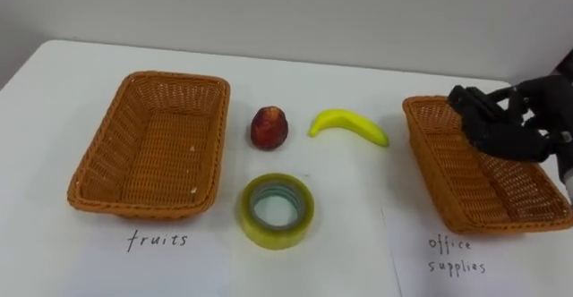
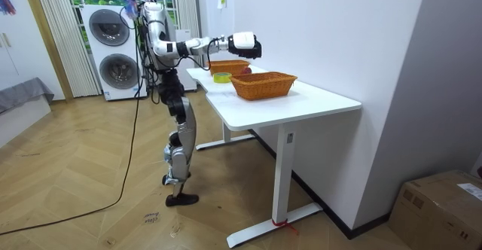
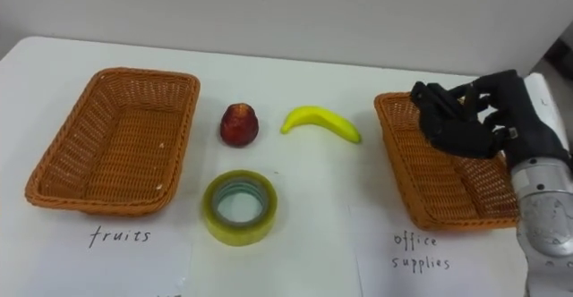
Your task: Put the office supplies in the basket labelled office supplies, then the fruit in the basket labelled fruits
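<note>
A red apple (image 1: 269,127) and a yellow banana (image 1: 349,125) lie on the white table between two wicker baskets. A roll of yellowish tape (image 1: 276,210) lies flat in front of them. The left basket (image 1: 89,167) has "fruits" written before it and holds nothing. The right basket (image 1: 430,145) is marked "office supplies"; its visible part holds nothing. My right hand (image 1: 506,123) hovers above this basket's far right part, its black fingers closed and pointing left, with nothing seen in them. It hides part of the basket's inside.
The handwritten labels (image 1: 158,240) lie on paper near the table's front edge. In the room view I stand at the long side of the white table (image 2: 301,103), right arm stretched over it, with washing machines (image 2: 113,50) behind me and a cardboard box (image 2: 440,208) at the room view's right.
</note>
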Robot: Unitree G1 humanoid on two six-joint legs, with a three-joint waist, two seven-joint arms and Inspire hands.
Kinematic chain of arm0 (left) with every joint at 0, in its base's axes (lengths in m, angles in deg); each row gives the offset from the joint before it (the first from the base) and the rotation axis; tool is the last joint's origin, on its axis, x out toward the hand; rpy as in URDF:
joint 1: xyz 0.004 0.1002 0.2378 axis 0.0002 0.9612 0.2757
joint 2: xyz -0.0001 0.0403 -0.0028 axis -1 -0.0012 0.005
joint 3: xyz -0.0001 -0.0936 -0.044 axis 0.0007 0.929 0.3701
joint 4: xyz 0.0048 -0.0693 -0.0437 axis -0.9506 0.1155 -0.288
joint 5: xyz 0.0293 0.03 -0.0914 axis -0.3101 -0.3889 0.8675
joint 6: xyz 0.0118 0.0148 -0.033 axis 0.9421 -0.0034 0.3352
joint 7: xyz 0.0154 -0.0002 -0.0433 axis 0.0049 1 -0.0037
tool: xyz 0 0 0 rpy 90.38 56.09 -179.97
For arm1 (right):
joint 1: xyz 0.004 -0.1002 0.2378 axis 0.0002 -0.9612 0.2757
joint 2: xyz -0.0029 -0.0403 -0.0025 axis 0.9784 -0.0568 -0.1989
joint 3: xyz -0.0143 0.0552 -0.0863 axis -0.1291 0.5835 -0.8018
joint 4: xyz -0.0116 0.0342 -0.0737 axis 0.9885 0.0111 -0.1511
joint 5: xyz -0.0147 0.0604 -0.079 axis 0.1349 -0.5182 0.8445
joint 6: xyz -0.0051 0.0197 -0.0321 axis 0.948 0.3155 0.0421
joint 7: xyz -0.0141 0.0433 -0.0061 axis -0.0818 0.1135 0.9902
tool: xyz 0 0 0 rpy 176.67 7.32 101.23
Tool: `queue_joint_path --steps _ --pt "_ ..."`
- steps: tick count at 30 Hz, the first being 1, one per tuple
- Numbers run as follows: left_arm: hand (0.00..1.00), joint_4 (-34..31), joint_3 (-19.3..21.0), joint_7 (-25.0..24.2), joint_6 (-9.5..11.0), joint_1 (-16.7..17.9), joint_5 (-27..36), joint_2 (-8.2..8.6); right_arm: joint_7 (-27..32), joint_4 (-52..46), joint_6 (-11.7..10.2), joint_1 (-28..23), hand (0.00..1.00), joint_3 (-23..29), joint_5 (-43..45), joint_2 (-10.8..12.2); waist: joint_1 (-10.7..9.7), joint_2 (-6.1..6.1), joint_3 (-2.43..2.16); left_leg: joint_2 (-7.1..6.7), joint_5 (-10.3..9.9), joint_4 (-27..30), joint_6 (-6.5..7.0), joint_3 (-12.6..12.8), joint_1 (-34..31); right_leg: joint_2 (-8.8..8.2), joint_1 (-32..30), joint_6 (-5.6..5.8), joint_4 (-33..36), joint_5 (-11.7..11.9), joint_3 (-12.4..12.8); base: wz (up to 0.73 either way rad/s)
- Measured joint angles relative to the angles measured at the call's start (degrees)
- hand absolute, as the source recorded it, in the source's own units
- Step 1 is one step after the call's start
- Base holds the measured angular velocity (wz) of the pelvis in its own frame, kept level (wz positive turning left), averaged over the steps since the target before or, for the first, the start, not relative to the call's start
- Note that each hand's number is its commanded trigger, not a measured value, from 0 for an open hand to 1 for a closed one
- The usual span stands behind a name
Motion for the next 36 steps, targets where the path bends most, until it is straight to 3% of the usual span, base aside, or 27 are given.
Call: queue_joint_path --steps 14,15,16,17,18,36 --pt "0.00 -0.04 -0.05 -0.29 -0.13 -1.00 -0.01 0.00 -1.15 5.60 0.18 0.00 1.00 -2.70 -0.11 0.00 0.08 0.51 -0.06 0.00 0.01 -0.17 -0.01 0.17 0.04 0.09 -0.49 0.01 -0.06 0.00 0.94 -0.01" --pt "0.00 -0.04 -0.04 -0.29 -0.12 -1.01 -0.01 -0.01 -1.42 5.60 0.18 0.00 0.82 -2.70 -0.11 0.00 0.09 0.41 -0.07 -0.01 0.01 -0.16 -0.01 0.18 0.04 0.09 -0.50 0.01 -0.06 0.00 0.98 0.00" --pt "0.00 -0.04 -0.04 -0.29 -0.12 -1.00 -0.01 -0.01 -1.54 5.60 0.18 0.00 0.58 -2.70 -0.11 0.00 0.10 0.36 -0.06 -0.01 0.01 -0.16 -0.01 0.19 0.05 0.09 -0.50 0.00 -0.06 0.00 1.01 0.00" --pt "0.00 -0.03 -0.05 -0.30 -0.12 -0.97 0.00 0.00 -1.70 5.60 0.18 0.00 0.09 -2.70 -0.11 0.00 0.11 0.29 -0.04 -0.01 0.01 -0.15 -0.01 0.20 0.05 0.09 -0.50 0.01 -0.06 0.00 1.05 0.00" --pt "0.00 -0.03 -0.05 -0.30 -0.12 -0.94 0.00 0.00 -1.80 5.60 0.18 0.00 0.00 -2.70 -0.11 0.00 0.12 0.24 -0.04 -0.01 0.01 -0.14 -0.01 0.20 0.06 0.10 -0.51 0.01 -0.07 0.00 1.10 0.00" --pt "0.00 -0.35 -0.04 -0.29 -0.14 -0.94 -0.02 -0.01 -2.04 5.59 0.11 0.02 0.00 -2.69 -0.15 0.00 0.37 0.06 0.08 -0.04 0.01 -0.12 -0.01 0.11 -0.01 0.13 -0.61 0.05 -0.17 -0.03 1.32 0.00"
